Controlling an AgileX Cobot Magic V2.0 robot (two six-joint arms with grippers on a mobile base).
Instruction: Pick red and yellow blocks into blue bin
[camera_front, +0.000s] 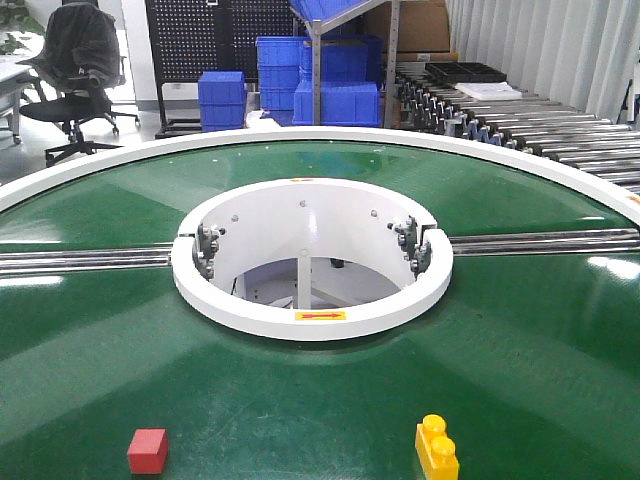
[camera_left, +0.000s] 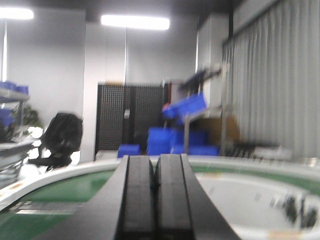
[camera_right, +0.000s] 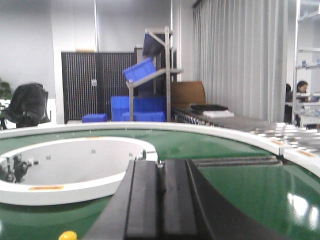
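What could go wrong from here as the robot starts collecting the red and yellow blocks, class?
The left gripper and right gripper are both shut. Lowering either like that could knock the red block or yellow block away instead of gripping it.
No blue bin shows near the blocks, only distant blue crates, so the drop-off spot is uncertain.

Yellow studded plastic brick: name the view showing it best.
Exterior front-facing: the yellow studded plastic brick shows almost whole, studs included. Right wrist catches only a yellow sliver at the frame's bottom; left wrist shows none of it.
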